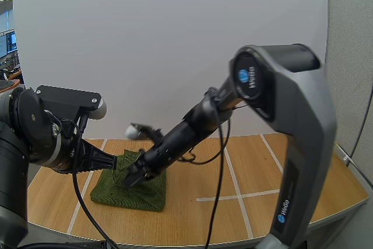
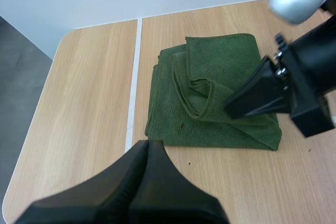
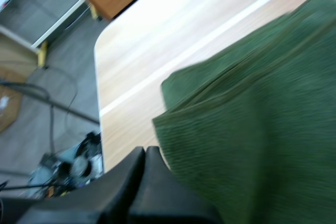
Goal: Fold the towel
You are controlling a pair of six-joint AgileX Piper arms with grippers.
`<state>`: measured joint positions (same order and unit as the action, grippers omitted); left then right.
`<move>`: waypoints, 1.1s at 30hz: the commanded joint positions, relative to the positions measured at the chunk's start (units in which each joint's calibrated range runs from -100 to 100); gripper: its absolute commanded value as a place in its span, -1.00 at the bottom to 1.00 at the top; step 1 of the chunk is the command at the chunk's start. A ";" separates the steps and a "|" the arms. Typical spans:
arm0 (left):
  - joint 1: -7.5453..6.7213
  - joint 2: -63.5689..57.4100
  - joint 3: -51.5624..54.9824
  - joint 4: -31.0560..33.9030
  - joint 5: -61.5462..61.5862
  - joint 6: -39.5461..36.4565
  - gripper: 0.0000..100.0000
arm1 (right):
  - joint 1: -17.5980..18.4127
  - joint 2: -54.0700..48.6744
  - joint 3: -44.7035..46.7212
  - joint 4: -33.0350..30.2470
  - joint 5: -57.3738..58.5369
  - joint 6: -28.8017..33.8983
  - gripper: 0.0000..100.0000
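Two tools, both w/ fingers pressed together, nothing held between them. Green towel [image 2: 210, 93] lies folded on the bench [image 1: 274, 167], in its left half and nearer the back edge than the front. A white tape line [image 2: 134, 77] runs front-to-back just beside the towel's side twd the bench's left edge. Top layer is rumpled, w/ a hemmed flap curled back approx mid-towel. Left tool [image 2: 148, 145] sits by the towel's side facing the bench's left edge, over bare wood; it's well above the cloth, not touching it. Right tool [image 1: 131, 179] reaches in from the bench's right side, arm slanting down, tip over the towel by the curled flap; contact w/ the cloth unclear. Right wrist view: its dark wedge is beside a towel corner where stacked cloth edges show.
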<state>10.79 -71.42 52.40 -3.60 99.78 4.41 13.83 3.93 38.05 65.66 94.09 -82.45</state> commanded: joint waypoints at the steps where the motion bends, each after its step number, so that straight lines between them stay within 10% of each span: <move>1: -0.06 0.17 -0.60 -0.02 0.22 0.19 -1.00 | -4.64 -9.64 -0.28 -2.41 0.78 0.97 -1.00; 33: -0.06 0.17 -0.60 2.20 -0.66 4.39 -1.00 | -26.91 -30.80 10.37 -20.96 5.91 0.46 -1.00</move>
<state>10.79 -71.42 52.40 -1.06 99.78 8.52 -10.35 -18.48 43.89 48.17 98.37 -79.44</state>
